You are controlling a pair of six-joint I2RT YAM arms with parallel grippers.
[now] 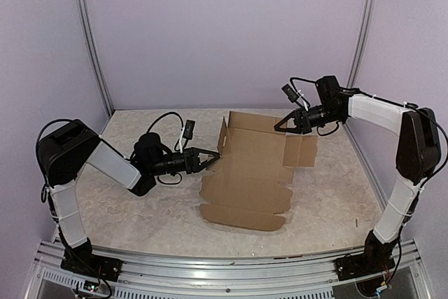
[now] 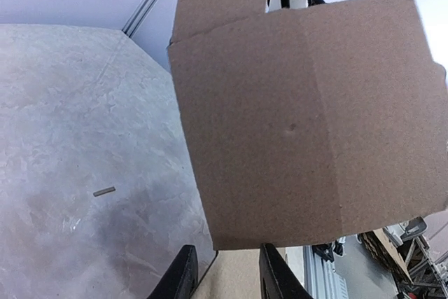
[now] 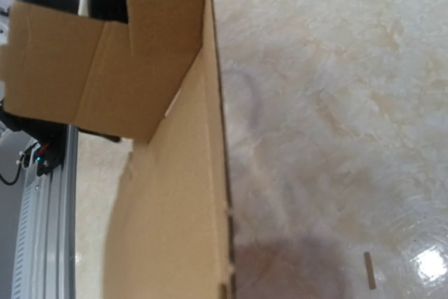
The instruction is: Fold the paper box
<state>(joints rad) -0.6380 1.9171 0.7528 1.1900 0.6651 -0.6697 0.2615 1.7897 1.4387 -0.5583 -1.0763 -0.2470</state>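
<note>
The paper box (image 1: 245, 173) is a brown cardboard sheet held up at a tilt mid-table, its rounded tabs toward the near edge. Its left side flap (image 2: 301, 117) stands raised. My left gripper (image 1: 213, 157) is at that left side, well above the table. In the left wrist view its fingers (image 2: 227, 271) are apart, with the flat sheet's edge running between them and the raised flap just beyond. My right gripper (image 1: 278, 127) is at the back right corner, shut on an upright panel (image 3: 175, 194) of the box. Its fingertips do not show in the right wrist view.
A small wooden chip (image 2: 103, 191) lies on the marbled tabletop (image 1: 140, 215); it also shows as a sliver (image 3: 369, 271) near the table's front right corner. An aluminium rail (image 1: 224, 271) runs along the near edge. Frame posts (image 1: 91, 40) and purple walls enclose the back.
</note>
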